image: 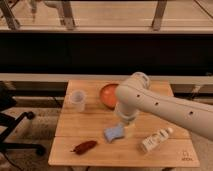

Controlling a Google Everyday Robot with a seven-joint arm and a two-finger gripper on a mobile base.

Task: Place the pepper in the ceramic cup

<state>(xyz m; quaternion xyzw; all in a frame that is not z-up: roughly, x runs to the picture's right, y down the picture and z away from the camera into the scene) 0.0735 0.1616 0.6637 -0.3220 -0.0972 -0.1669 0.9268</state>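
The dark red-brown pepper [84,147] lies on the wooden table [165,155] near its front left edge. The pale ceramic cup [77,100] stands upright at the back left of the table. My white arm reaches in from the right, and my gripper [127,121] hangs over the middle of the table, just above and right of the blue sponge. It is well to the right of both pepper and cup. Its fingers show below the wrist.
An orange bowl [107,94] sits at the back centre, partly behind my arm. A blue sponge [115,132] lies in the middle. A white bottle [156,139] lies on its side at the front right. A black office chair [15,130] stands left of the table.
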